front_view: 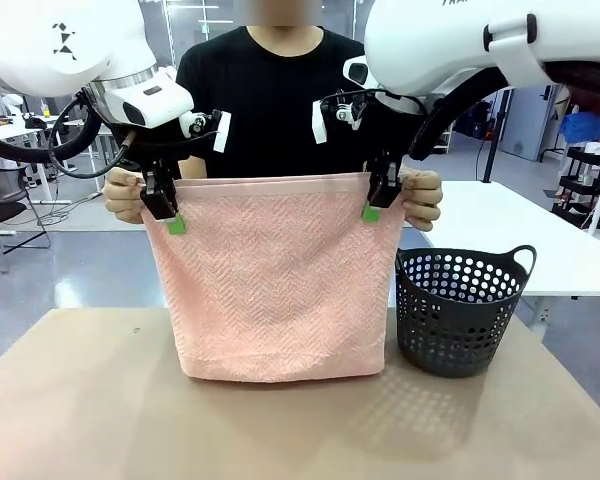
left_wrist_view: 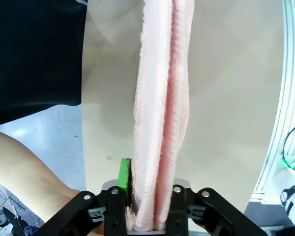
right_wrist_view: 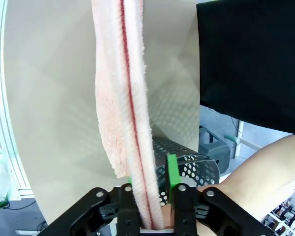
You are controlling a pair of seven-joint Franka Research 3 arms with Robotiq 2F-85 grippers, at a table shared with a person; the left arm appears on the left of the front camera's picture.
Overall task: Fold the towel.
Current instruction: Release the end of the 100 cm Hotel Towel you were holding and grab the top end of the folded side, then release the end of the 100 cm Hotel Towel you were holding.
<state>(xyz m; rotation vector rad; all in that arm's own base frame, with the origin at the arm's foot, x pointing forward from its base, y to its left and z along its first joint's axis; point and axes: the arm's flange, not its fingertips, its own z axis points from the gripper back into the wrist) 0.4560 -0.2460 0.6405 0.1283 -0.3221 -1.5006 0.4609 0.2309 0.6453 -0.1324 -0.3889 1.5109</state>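
Front view: the towel (front_view: 280,280) hangs as a flat pink sheet with its top edge level. Its lower edge is down at the counter (front_view: 80,400) and seems to touch it. The left gripper (front_view: 169,212) is at the towel's upper corner on the robot's left, fingers clenched on the top edge. The right gripper (front_view: 376,203) is at the opposite upper corner, fingers likewise clamped on the cloth. A person stands behind the towel, one hand (front_view: 125,195) just outside the left-gripper corner and the other hand (front_view: 423,197) just outside the right-gripper corner, both at the top edge. A dark perforated basket (front_view: 460,320) stands upright just beside the towel's robot-right side edge; cannot tell if they touch. Left wrist view: the towel is seen edge-on, layers lying together with a seam-like groove between them. The fingers pinch all the layers, with a green pad (left_wrist_view: 123,172) pressed to one face and a forearm (left_wrist_view: 24,177) near that face. Right wrist view: the towel is edge-on again, gripped between the fingers, with a green pad (right_wrist_view: 171,169) on the face toward the basket rim (right_wrist_view: 196,167). Another forearm (right_wrist_view: 260,172) is on that same side.
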